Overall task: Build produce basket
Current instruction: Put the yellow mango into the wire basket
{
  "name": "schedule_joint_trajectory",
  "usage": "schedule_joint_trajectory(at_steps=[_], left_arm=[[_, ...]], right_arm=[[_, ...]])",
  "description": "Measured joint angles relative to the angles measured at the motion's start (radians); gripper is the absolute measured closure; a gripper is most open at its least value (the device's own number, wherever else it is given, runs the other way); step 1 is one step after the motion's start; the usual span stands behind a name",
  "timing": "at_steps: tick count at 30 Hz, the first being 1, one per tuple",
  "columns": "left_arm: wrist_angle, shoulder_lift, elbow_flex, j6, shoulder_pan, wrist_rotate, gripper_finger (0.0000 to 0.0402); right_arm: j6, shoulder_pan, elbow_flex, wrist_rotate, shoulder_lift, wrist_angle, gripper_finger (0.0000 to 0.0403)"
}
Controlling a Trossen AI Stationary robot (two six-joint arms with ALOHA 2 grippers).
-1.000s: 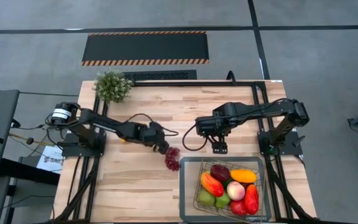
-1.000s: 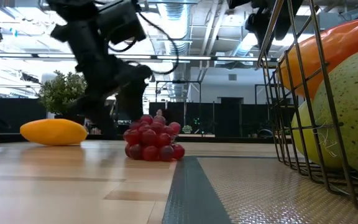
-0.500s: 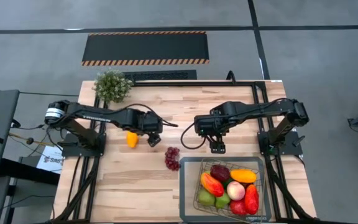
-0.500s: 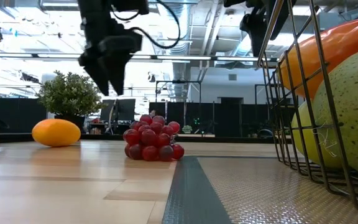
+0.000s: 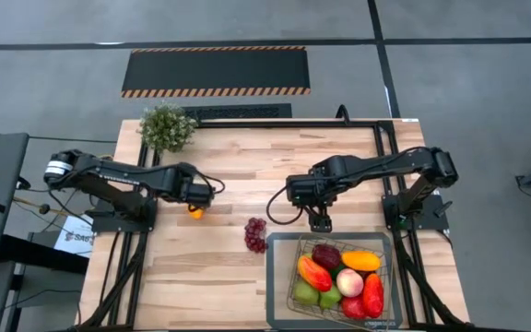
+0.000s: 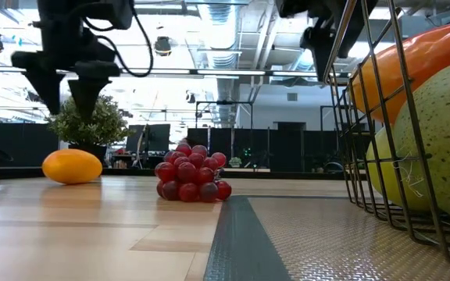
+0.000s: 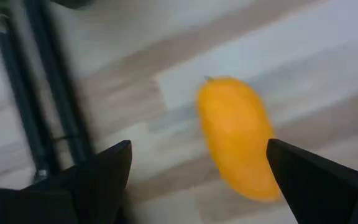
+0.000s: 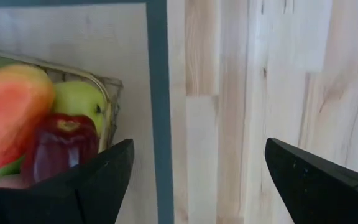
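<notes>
My left gripper [image 5: 197, 199] hangs open, pointing steeply down, just above a yellow-orange fruit [image 7: 238, 137] that lies on its side on the wooden table [image 5: 194, 213]. In the low view its fingers [image 6: 70, 95] stand clear above that fruit [image 6: 72, 166]. A bunch of dark red grapes [image 5: 255, 235] rests on the table between the fruit and the basket [image 5: 284, 277]. The wire basket holds several pieces of produce, among them a red apple [image 8: 61, 146] and a green one [image 8: 82, 102]. My right gripper [image 5: 320, 219] hangs open and pointing down just beyond the basket's far rim, holding nothing.
The basket stands on a grey mat [image 5: 278, 242] at the table's near right. A bushy potted plant [image 5: 166, 127] sits at the far left corner. Black frame rails [image 5: 284, 123] run along the table's far edge and sides. Bare wood lies in the middle and near left.
My left gripper has drawn back from beside the grapes toward the table's left edge, rising and tipping to point more steeply down; it now hangs over the yellow-orange fruit. The fruit has turned about on the table. The grapes have stayed put.
</notes>
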Motion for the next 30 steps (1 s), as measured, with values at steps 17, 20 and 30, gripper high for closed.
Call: schedule_joint_trajectory(at_steps=[17,20,30], left_arm=[[0.462,0.041,-0.279,-0.126,-0.031,0.127,0.0042],[0.604,0.044,-0.286,-0.047,-0.030,0.111,0.0042],[1.218,0.212,-0.286,0.244,0.048,0.272,0.0042]], right_arm=[[-0.002,-0.013,0.000,-0.002,0.000,-0.010,0.0023],[-0.002,-0.012,0.000,-0.002,0.000,-0.006,0.0023],[-0.229,-0.070,0.000,-0.002,0.000,0.142,0.0023]])
